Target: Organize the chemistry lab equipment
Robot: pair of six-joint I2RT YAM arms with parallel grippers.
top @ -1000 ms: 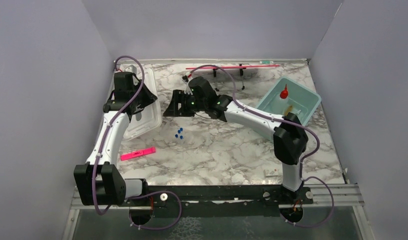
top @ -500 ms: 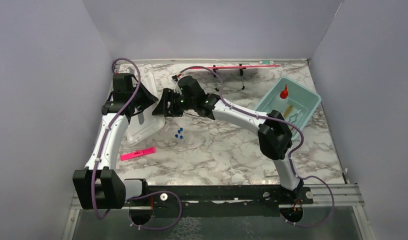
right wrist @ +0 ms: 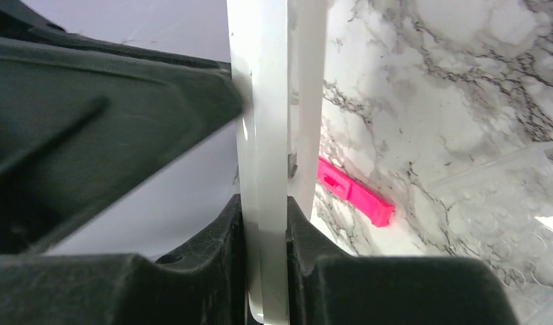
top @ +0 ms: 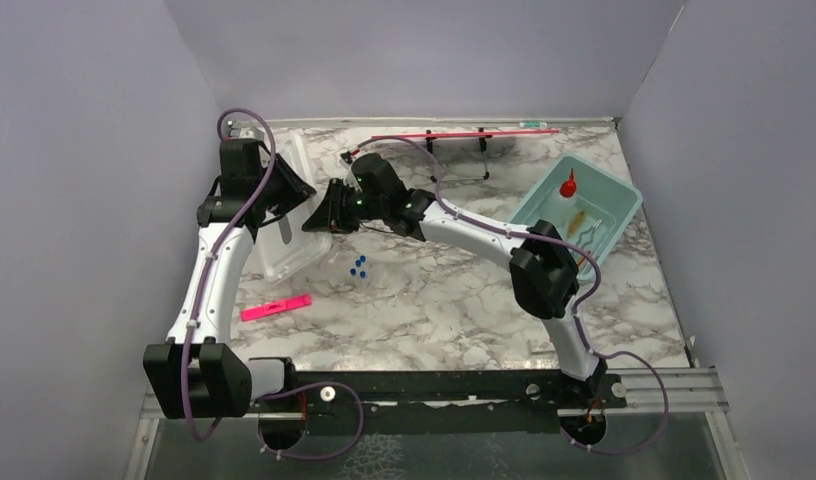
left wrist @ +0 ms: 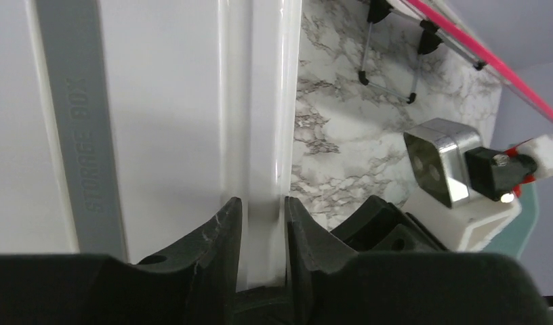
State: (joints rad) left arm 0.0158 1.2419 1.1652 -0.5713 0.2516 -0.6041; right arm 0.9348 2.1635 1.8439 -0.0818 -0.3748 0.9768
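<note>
A white storage box point(top: 282, 228) lid is held up over the left of the table, marked STORAGE BOX on a grey band point(left wrist: 77, 122). My left gripper point(left wrist: 263, 203) straddles its raised rim point(left wrist: 267, 101), slightly open, with a thin gap beside one finger. From the other side my right gripper point(right wrist: 265, 203) is shut on the lid's thin white edge point(right wrist: 263, 101). Blue-capped tubes point(top: 359, 267) lie loose on the marble just below the lid. The red-nozzled squeeze bottle point(top: 567, 185), tan brush point(top: 578, 220) and metal forceps point(top: 596, 236) sit in the teal tub point(top: 626, 196).
A flat pink strip point(top: 276, 307) lies near the left arm and shows as the pink strip point(right wrist: 352, 191) beyond the lid edge. The long red rod on its black stand point(top: 464, 133) runs along the back wall. Purple walls close in three sides.
My right arm swung left to the lid and its jaws closed on the edge. The left gripper's jaws eased apart on the rim, and the lid shifted slightly.
</note>
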